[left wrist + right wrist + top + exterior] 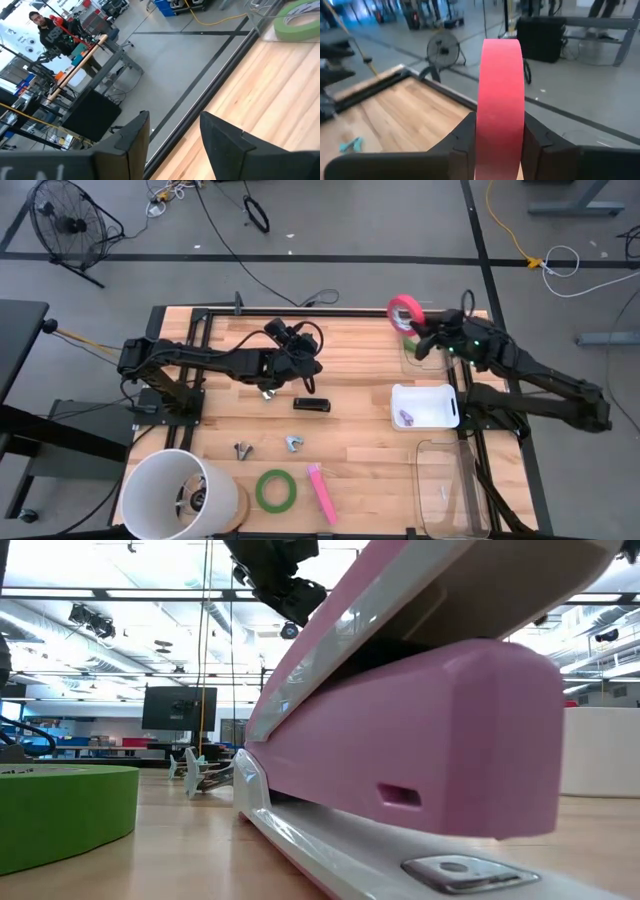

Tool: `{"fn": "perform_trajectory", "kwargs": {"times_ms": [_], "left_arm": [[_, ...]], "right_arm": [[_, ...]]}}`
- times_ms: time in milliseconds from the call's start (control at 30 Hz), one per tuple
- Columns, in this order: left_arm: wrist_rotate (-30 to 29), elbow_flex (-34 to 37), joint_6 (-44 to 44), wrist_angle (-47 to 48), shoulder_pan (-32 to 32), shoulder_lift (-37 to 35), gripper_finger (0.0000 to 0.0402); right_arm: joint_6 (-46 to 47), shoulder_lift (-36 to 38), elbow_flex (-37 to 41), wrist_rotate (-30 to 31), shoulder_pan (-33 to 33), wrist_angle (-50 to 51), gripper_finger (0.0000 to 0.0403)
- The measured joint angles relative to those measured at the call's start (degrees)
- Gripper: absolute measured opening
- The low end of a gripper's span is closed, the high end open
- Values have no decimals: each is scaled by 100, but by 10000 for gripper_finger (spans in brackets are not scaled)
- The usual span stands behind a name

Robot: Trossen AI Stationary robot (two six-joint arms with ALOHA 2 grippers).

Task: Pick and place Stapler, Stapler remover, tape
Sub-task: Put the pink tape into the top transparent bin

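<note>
My right gripper [500, 145] is shut on the red-pink tape roll [404, 309] over the table's far right corner. A green tape roll [409, 340] lies just below and beside it, partly hidden by the gripper; it also shows in the left wrist view [300, 17]. My left gripper [172, 132] is open and empty above the table's middle [303, 352]. A second green tape roll [275, 489] and the pink stapler [320, 492] lie flat near the front edge. A black stapler [312, 404] and two staple removers [243, 450] [293, 443] lie on the table's middle. My right gripper pinches the red-pink roll between its two fingers, one finger on each flat side of the ring [501, 127]. The roll stands on edge, its outer band facing the wrist camera and rising above the fingertips. It is lifted clear of the table.
A white tray [447, 405] holding a small purple thing stands at the right, with a clear bin [450, 490] in front of it. A white bucket [170, 490] stands at the front left corner. In the low view the pink stapler [430, 740] fills the foreground.
</note>
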State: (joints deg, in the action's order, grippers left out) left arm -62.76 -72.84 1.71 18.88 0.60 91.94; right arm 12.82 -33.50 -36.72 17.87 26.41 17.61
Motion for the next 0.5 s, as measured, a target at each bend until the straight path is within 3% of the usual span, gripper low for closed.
{"fn": "perform_trajectory", "kwargs": {"times_ms": [267,500], "left_arm": [[65,2,-2,71,2,0,177],[404,4,-7,71,2,0,177]], "right_arm": [[325,1220,801,-749,734,-394,89],[366,1325,736,-1955,1665,27,89]]}}
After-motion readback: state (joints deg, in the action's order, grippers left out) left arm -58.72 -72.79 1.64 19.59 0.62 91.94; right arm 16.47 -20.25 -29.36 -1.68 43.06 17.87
